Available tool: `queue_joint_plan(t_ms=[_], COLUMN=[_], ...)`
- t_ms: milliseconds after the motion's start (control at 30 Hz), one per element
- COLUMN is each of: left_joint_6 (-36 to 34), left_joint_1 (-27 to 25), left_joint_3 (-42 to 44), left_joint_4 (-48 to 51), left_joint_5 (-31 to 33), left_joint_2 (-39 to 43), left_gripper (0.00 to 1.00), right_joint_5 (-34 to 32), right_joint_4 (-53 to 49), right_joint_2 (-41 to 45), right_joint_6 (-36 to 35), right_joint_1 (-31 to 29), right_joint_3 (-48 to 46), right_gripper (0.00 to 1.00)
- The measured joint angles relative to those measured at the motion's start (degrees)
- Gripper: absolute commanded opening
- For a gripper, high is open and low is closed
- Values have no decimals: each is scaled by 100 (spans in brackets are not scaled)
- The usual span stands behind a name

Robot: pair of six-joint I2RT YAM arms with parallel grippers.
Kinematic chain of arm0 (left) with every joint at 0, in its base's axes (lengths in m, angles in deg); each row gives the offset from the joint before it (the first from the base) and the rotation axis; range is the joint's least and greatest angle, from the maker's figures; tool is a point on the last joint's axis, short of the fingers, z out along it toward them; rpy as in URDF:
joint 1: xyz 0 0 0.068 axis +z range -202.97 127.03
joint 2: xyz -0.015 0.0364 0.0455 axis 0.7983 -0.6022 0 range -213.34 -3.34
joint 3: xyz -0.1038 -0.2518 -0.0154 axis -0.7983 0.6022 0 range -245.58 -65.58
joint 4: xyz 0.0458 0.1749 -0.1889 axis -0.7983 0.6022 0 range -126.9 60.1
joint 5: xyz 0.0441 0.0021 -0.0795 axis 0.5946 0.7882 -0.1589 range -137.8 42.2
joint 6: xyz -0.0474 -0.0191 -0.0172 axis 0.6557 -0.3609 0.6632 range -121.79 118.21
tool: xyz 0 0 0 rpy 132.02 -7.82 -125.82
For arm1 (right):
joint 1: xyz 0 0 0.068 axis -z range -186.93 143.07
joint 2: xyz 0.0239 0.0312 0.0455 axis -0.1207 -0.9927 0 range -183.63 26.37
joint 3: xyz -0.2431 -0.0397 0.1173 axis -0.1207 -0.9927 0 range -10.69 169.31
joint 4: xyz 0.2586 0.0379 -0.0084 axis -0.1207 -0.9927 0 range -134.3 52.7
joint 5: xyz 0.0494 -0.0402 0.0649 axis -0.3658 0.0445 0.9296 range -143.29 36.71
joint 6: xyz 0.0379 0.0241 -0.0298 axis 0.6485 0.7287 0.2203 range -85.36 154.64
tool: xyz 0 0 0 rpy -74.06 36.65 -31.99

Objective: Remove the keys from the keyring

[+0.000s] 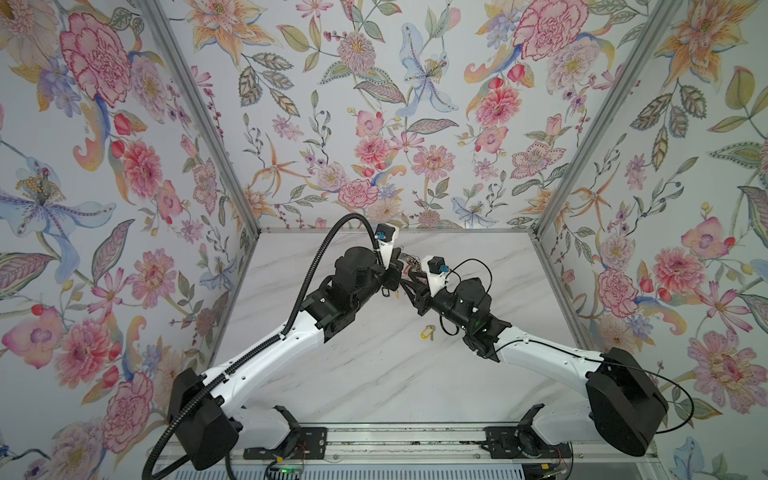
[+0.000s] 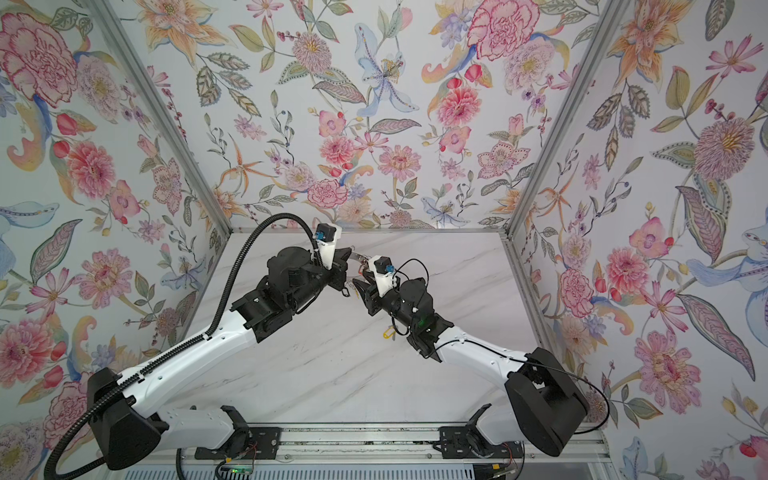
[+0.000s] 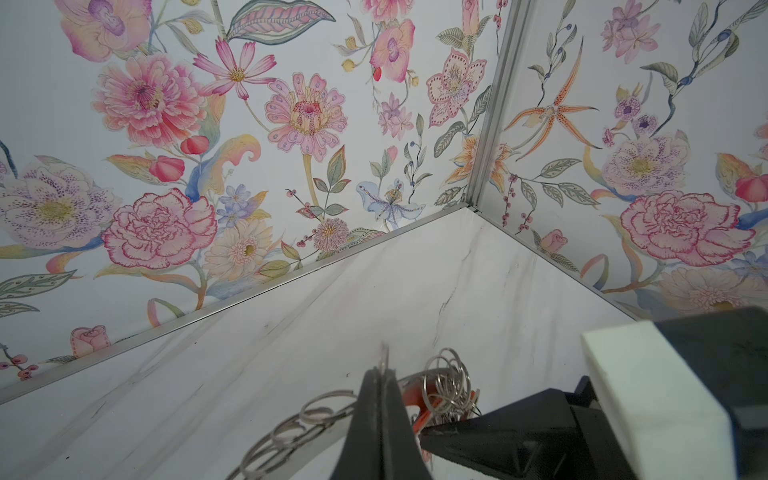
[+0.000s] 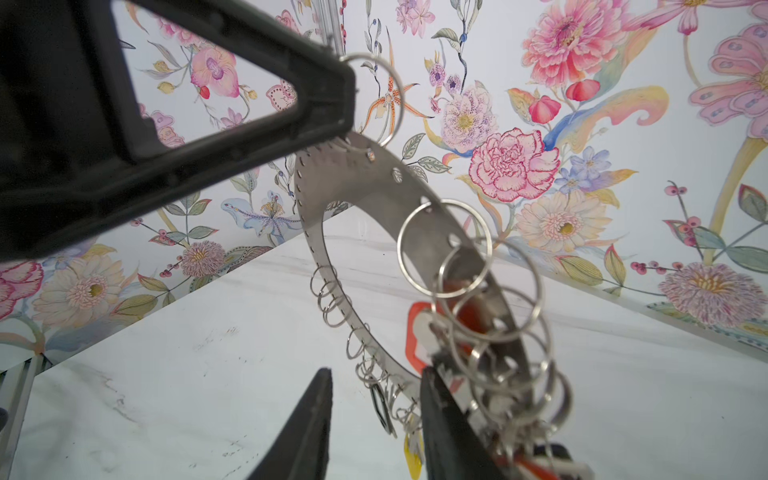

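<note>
The keyring (image 4: 374, 178), a flat grey metal disc with a big hole and many wire loops (image 3: 449, 382) on its rim, hangs above the table between both arms (image 1: 411, 264). My left gripper (image 3: 382, 372) is shut on its upper rim (image 4: 347, 97). My right gripper (image 4: 376, 399) is open around the lower rim, one finger (image 4: 436, 415) against the disc. A red-tagged key (image 4: 415, 332) and a yellow-tagged key (image 4: 411, 453) hang from the loops. Another yellow-tagged key (image 1: 426, 332) lies loose on the table in both top views (image 2: 388, 332).
A small black clip (image 4: 380, 405) dangles from the lower rim between my right fingers. The white marble table (image 1: 374, 374) is walled on three sides by floral panels (image 1: 374, 124). Both arm bases stand on a metal rail (image 1: 395, 444) at the front.
</note>
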Motion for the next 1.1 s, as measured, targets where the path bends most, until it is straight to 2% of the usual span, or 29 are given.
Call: queue_joint_plan(t_ms=[800,900,1100], left_joint_6=[0,0,0], left_joint_1=[-94,-120,-153], left_joint_3=[0,0,0], left_joint_4=[-24,-24,-24], left_joint_5=[83,83,101], left_joint_2=[20,20,20], left_gripper=[0,0,0], right_joint_5=[-164,-166,-170], right_joint_4=[-39,-55,-103], right_joint_2=[0,0,0], right_joint_6=[13,13,59], right_joint_1=[55,55,55], right_joint_3=[219,280,293], right_gripper=[37,31,15])
